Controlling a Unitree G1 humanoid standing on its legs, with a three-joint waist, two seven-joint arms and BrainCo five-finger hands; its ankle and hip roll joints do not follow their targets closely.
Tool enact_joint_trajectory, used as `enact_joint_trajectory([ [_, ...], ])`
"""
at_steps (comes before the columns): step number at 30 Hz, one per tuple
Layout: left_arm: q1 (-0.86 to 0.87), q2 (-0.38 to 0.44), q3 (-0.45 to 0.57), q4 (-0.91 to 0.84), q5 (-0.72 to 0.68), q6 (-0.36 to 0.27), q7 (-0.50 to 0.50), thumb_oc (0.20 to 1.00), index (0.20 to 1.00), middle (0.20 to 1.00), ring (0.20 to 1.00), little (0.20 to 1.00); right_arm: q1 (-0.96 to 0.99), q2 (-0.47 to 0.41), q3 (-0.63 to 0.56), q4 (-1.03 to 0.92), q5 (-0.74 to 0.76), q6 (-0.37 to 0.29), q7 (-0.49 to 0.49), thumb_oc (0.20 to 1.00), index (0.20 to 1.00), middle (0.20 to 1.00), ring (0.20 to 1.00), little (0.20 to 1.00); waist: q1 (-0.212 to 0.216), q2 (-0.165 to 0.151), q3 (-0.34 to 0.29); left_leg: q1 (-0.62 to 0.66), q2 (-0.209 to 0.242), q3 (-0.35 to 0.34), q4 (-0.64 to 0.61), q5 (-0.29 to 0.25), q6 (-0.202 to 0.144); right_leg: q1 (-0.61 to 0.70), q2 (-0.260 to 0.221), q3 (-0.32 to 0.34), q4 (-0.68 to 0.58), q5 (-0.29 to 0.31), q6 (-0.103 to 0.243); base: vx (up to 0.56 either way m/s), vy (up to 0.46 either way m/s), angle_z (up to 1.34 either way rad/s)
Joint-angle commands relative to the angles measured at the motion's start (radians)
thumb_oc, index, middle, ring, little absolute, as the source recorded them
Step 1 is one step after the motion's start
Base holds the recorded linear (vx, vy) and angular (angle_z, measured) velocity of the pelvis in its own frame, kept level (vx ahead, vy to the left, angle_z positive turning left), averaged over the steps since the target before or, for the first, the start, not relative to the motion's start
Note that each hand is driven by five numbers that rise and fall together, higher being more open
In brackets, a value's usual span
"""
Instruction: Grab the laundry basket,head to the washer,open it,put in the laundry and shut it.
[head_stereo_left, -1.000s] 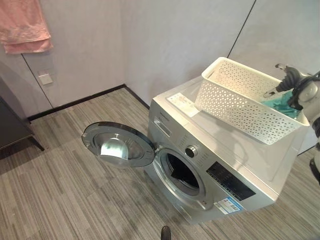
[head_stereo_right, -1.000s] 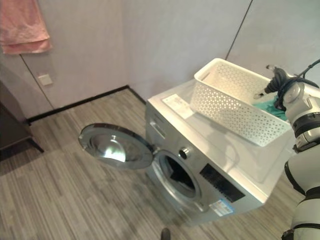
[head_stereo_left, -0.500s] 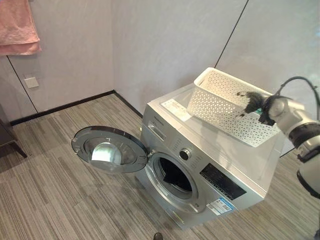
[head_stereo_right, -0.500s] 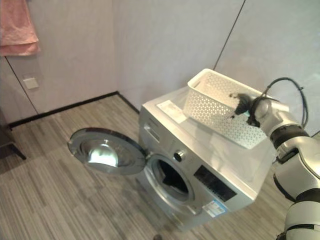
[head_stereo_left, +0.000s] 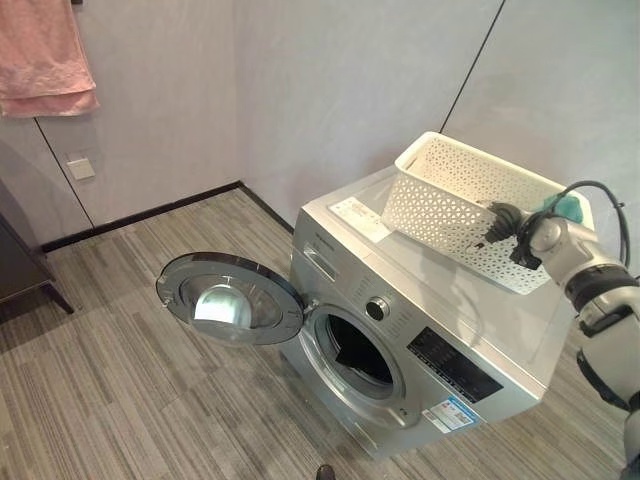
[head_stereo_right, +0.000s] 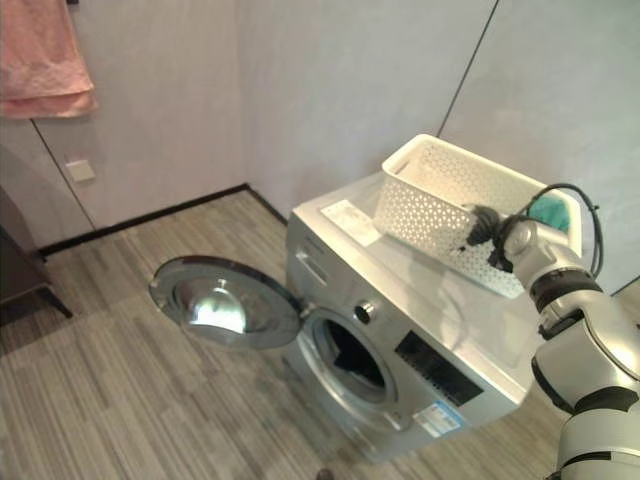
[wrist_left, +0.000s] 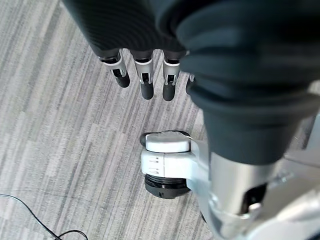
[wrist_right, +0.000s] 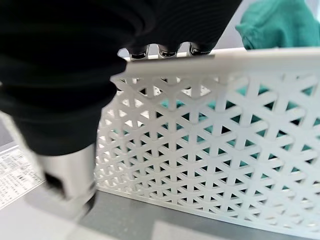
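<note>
On top of the washer, the right hand hooks its fingers over the laundry basket rim (green laundry inside), so it should reach deeper before lifting.

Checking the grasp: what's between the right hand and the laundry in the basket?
The basket's lattice wall. In the right wrist view the right hand's fingers hook over the rim, and the teal laundry lies behind it.

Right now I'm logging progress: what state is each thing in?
Washer door: swung open.
Washer drum: dark, contents unclear.
Laundry basket: on washer top, teal laundry inside.
Right robot hand: fingers hooked over basket rim.
Left robot hand: open, holding nothing.
</note>
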Motion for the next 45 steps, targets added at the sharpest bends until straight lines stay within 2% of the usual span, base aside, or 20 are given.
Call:
enact_joint_trajectory([
  [1, -0.07, 0.031, -0.01, 0.054, 0.02, -0.009, -0.001, 1.0, 1.0, 1.0, 1.0, 1.0, -0.006, -0.031, 0.044, 0.012, 0.0, 0.003, 0.036, 0.2, 0.2, 0.2, 0.2, 0.2, 0.008, -0.045, 0.028, 0.017, -0.019, -0.004, -0.045, 0.035, 0.015, -0.027, -0.117, -0.056, 0.073, -0.085, 0.089, -0.02, 0.02, 0.08],
  [4, -0.073, 0.02, -0.016, 0.051, 0.022, -0.01, -0.001, 1.0, 1.0, 1.0, 1.0, 1.0, -0.018, -0.049, 0.065, -0.049, 0.016, -0.003, 0.048, 0.2, 0.2, 0.2, 0.2, 0.2, -0.002, -0.045, 0.028, 0.018, -0.02, 0.001, -0.046, 0.033, 0.017, -0.028, -0.117, -0.055, 0.076, -0.083, 0.089, -0.03, 0.023, 0.06],
  [7, -0.088, 0.012, -0.014, 0.05, 0.016, -0.011, -0.001, 1.0, 1.0, 1.0, 1.0, 1.0, -0.045, -0.115, 0.12, -0.267, 0.094, -0.015, 0.091, 0.2, 0.2, 0.2, 0.2, 0.2, -0.022, -0.054, 0.026, 0.03, -0.017, 0.015, -0.046, 0.024, 0.017, -0.035, -0.114, -0.046, 0.092, -0.082, 0.092, -0.05, 0.027, 0.0],
  [8, -0.089, 0.011, -0.015, 0.05, 0.016, -0.011, -0.001, 1.0, 1.0, 1.0, 1.0, 1.0, -0.045, -0.117, 0.12, -0.27, 0.094, -0.014, 0.092, 0.2, 0.2, 0.2, 0.2, 0.2, -0.021, -0.053, 0.026, 0.03, -0.017, 0.015, -0.046, 0.024, 0.017, -0.035, -0.114, -0.046, 0.092, -0.082, 0.092, -0.04, 0.028, -0.1],
  [9, -0.099, 0.011, -0.012, 0.047, 0.016, -0.014, -0.004, 1.0, 1.0, 1.0, 1.0, 1.0, -0.047, -0.162, 0.151, -0.361, 0.136, -0.024, 0.123, 0.2, 0.2, 0.2, 0.2, 0.2, -0.031, -0.063, 0.024, 0.039, -0.014, 0.02, -0.047, 0.019, 0.017, -0.037, -0.112, -0.042, 0.103, -0.082, 0.094, -0.02, 0.016, -0.14],
  [12, -0.103, 0.011, -0.009, 0.043, 0.021, -0.016, -0.008, 1.0, 1.0, 1.0, 1.0, 1.0, -0.043, -0.214, 0.182, -0.461, 0.188, -0.031, 0.15, 0.2, 0.2, 0.2, 0.2, 0.2, -0.038, -0.071, 0.02, 0.045, -0.01, 0.029, -0.046, 0.015, 0.017, -0.039, -0.111, -0.039, 0.11, -0.084, 0.096, -0.02, 0.022, -0.07],
  [13, -0.104, 0.012, -0.009, 0.031, 0.028, -0.02, -0.015, 1.0, 1.0, 1.0, 1.0, 1.0, -0.048, -0.276, 0.226, -0.545, 0.223, -0.034, 0.184, 0.2, 0.2, 0.2, 0.2, 0.2, -0.042, -0.081, 0.016, 0.055, -0.007, 0.038, -0.047, 0.009, 0.016, -0.039, -0.111, -0.039, 0.113, -0.083, 0.1, -0.01, 0.028, -0.04],
  [18, -0.093, 0.017, -0.009, -0.001, 0.04, -0.027, -0.03, 1.0, 1.0, 1.0, 1.0, 1.0, -0.042, -0.371, 0.279, -0.657, 0.269, -0.034, 0.224, 0.2, 0.2, 0.2, 0.2, 0.2, -0.042, -0.094, 0.011, 0.068, -0.004, 0.054, -0.045, 0.0, 0.016, -0.04, -0.109, -0.031, 0.125, -0.084, 0.104, -0.02, 0.037, -0.1],
  [23, -0.079, 0.021, -0.009, -0.02, 0.047, -0.031, -0.037, 1.0, 1.0, 1.0, 1.0, 1.0, -0.025, -0.385, 0.281, -0.662, 0.257, -0.027, 0.236, 0.2, 0.2, 0.2, 0.2, 0.2, -0.039, -0.097, 0.01, 0.079, -0.001, 0.067, -0.041, -0.012, 0.02, -0.04, -0.107, -0.02, 0.129, -0.082, 0.106, 0.0, 0.021, -0.12],
  [24, -0.074, 0.018, -0.009, -0.023, 0.045, -0.03, -0.039, 1.0, 1.0, 1.0, 1.0, 1.0, -0.021, -0.377, 0.269, -0.642, 0.249, -0.024, 0.224, 0.275, 0.275, 0.275, 0.275, 0.275, -0.04, -0.095, 0.01, 0.081, -0.001, 0.069, -0.04, -0.015, 0.021, -0.039, -0.106, -0.017, 0.129, -0.081, 0.106, 0.0, 0.022, -0.14],
  [25, -0.071, 0.016, -0.008, -0.024, 0.042, -0.03, -0.037, 1.0, 1.0, 1.0, 1.0, 1.0, -0.015, -0.364, 0.248, -0.615, 0.244, -0.024, 0.208, 0.586, 0.586, 0.586, 0.586, 0.586, -0.039, -0.092, 0.011, 0.083, -0.002, 0.073, -0.038, -0.016, 0.023, -0.038, -0.105, -0.013, 0.128, -0.08, 0.106, 0.01, 0.036, -0.12],
  [26, -0.067, 0.009, -0.012, -0.02, 0.041, -0.029, -0.036, 1.0, 1.0, 1.0, 1.0, 1.0, -0.002, -0.337, 0.206, -0.572, 0.231, -0.028, 0.181, 1.0, 1.0, 1.0, 1.0, 1.0, -0.04, -0.087, 0.012, 0.086, -0.003, 0.08, -0.035, -0.02, 0.027, -0.038, -0.104, -0.006, 0.127, -0.079, 0.106, 0.02, 0.032, -0.11],
  [30, -0.063, 0.0, -0.019, 0.001, 0.048, -0.024, -0.034, 1.0, 1.0, 1.0, 1.0, 1.0, 0.01, -0.304, 0.118, -0.52, 0.234, -0.029, 0.13, 1.0, 1.0, 1.0, 1.0, 1.0, -0.044, -0.08, 0.007, 0.091, -0.003, 0.09, -0.035, -0.024, 0.03, -0.036, -0.101, 0.005, 0.124, -0.08, 0.105, 0.03, 0.024, -0.11],
  [32, -0.061, -0.023, -0.047, -0.015, 0.036, -0.025, -0.038, 1.0, 1.0, 1.0, 1.0, 1.0, -0.031, -0.297, 0.061, -0.457, 0.304, -0.023, 0.097, 1.0, 1.0, 1.0, 1.0, 1.0, -0.047, -0.069, -0.001, 0.092, -0.004, 0.09, -0.032, -0.028, 0.034, -0.034, -0.099, 0.011, 0.124, -0.082, 0.103, 0.02, 0.022, -0.04],
  [36, -0.059, -0.036, -0.077, -0.021, 0.024, -0.03, -0.039, 1.0, 1.0, 1.0, 1.0, 1.0, -0.104, -0.273, 0.053, -0.357, 0.397, -0.019, 0.076, 1.0, 1.0, 1.0, 1.0, 1.0, -0.047, -0.065, -0.007, 0.095, -0.003, 0.09, -0.03, -0.031, 0.036, -0.033, -0.095, 0.012, 0.124, -0.083, 0.101, 0.0, 0.0, 0.0],
  [38, -0.065, -0.047, -0.116, -0.043, 0.016, -0.035, -0.042, 1.0, 1.0, 1.0, 1.0, 1.0, -0.191, -0.24, 0.043, -0.242, 0.497, -0.012, 0.055, 1.0, 1.0, 1.0, 1.0, 1.0, -0.048, -0.06, -0.014, 0.098, -0.002, 0.092, -0.026, -0.034, 0.037, -0.03, -0.092, 0.015, 0.123, -0.085, 0.099, 0.0, 0.0, 0.0],
  [45, -0.091, -0.053, -0.162, -0.037, 0.007, -0.033, -0.04, 1.0, 1.0, 1.0, 1.0, 1.0, -0.33, -0.149, 0.024, 0.017, 0.577, 0.017, 0.024, 1.0, 1.0, 1.0, 1.0, 1.0, -0.052, -0.054, -0.022, 0.1, 0.002, 0.091, -0.02, -0.038, 0.036, -0.025, -0.085, 0.015, 0.127, -0.092, 0.095, 0.0, 0.0, 0.0],
])
